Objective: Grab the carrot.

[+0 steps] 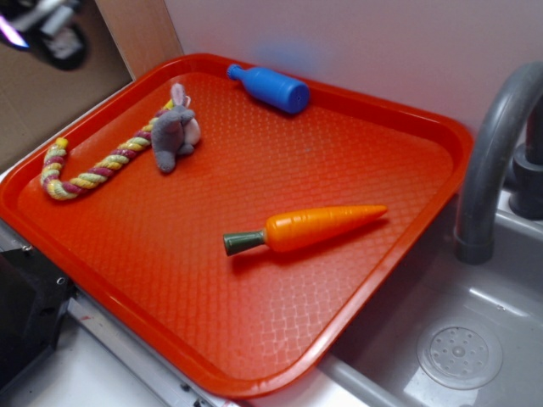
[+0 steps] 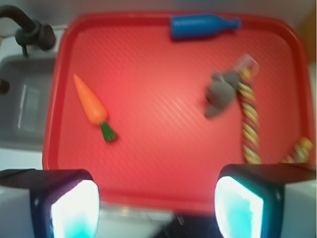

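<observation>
The orange carrot (image 1: 316, 227) lies flat on the red tray (image 1: 254, 339), right of centre, its dark green stub pointing left and its tip right. The wrist view shows the carrot (image 2: 89, 102) at the tray's left side, tip up and stub down. My gripper (image 2: 156, 198) hangs high above the tray's near edge, well away from the carrot. Its two fingers stand wide apart with nothing between them. In the exterior view only a blurred piece of the arm (image 1: 47, 30) appears at the top left.
A blue toy bottle (image 1: 270, 87) lies by the tray's back rim. A grey plush mouse (image 1: 174, 134) and a striped rope (image 1: 89, 170) sit at the tray's left. A grey faucet (image 1: 496, 144) and sink (image 1: 458, 339) stand to the right.
</observation>
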Available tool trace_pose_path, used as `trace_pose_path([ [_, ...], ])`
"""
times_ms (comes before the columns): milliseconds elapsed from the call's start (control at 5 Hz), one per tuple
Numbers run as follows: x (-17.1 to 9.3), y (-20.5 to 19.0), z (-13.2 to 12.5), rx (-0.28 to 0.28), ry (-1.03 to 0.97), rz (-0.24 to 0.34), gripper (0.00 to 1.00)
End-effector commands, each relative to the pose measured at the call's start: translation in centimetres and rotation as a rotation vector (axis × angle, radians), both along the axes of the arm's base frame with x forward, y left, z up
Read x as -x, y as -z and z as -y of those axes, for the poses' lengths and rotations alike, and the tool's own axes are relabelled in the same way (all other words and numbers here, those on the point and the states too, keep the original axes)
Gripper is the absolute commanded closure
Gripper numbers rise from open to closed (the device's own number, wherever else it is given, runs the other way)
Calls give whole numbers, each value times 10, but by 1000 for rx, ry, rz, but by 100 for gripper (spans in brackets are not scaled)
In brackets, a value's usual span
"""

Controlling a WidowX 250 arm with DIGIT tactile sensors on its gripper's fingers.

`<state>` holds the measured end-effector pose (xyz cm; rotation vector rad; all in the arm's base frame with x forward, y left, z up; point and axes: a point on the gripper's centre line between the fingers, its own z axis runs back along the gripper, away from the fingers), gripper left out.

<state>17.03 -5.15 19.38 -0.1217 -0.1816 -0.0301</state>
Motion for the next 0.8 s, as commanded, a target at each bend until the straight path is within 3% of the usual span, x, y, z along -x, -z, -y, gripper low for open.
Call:
trace_pose_path([
  [0, -50, 47, 53, -14, 223, 84, 0],
  [200, -59, 83, 77, -9, 293, 55, 0],
  [400, -60, 108, 88, -62, 329, 6, 0],
  [600, -56, 127, 98, -72, 405, -27, 0],
])
